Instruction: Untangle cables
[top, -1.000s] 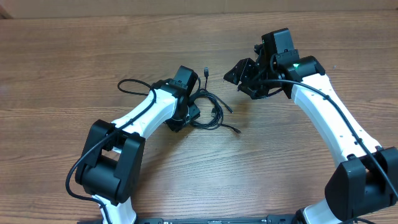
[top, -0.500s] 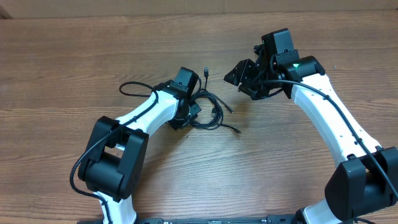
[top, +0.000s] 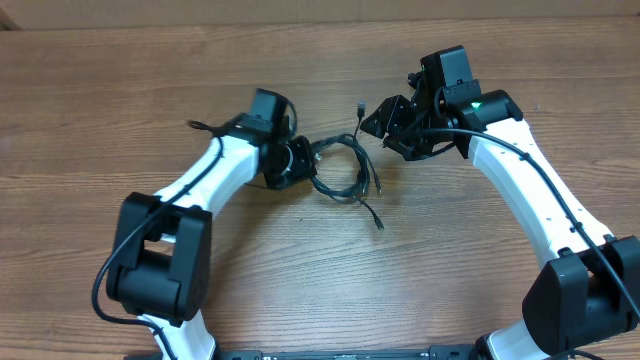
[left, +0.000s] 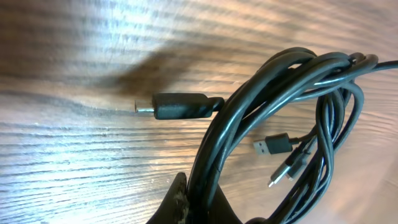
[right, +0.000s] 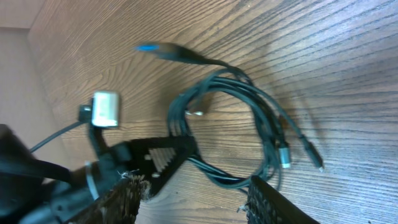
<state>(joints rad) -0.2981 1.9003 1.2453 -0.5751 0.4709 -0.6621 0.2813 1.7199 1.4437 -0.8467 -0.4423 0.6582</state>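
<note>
Cables (top: 340, 194), thin, black and smooth-jacketed, are held gathered in one loose round coil above the wood-grain table (top: 120, 90), between the two arms and just beside the left gripper (top: 303, 158). From overhead three free ends leave the coil: one runs up toward the far edge and two trail down toward the near side. The left wrist view shows the coil (left: 227, 124) as several overlapping strands, too many crossing to count, pinched between two dark, rough-edged fingers (left: 181, 202) at the bottom edge. Three plug ends show there: a long black moulded plug (left: 180, 106) with a short silver tip, a flat silver-shelled plug (left: 272, 145) and a smaller silver-tipped one (left: 283, 175). In the right wrist view the left gripper's black ridged fingers (right: 163, 157) come together on the coil's edge, gripping the strands. The right gripper (top: 385, 125) hangs above the table just right of the coil, its two textured fingertips (right: 127, 196) spread wide and holding nothing
</note>
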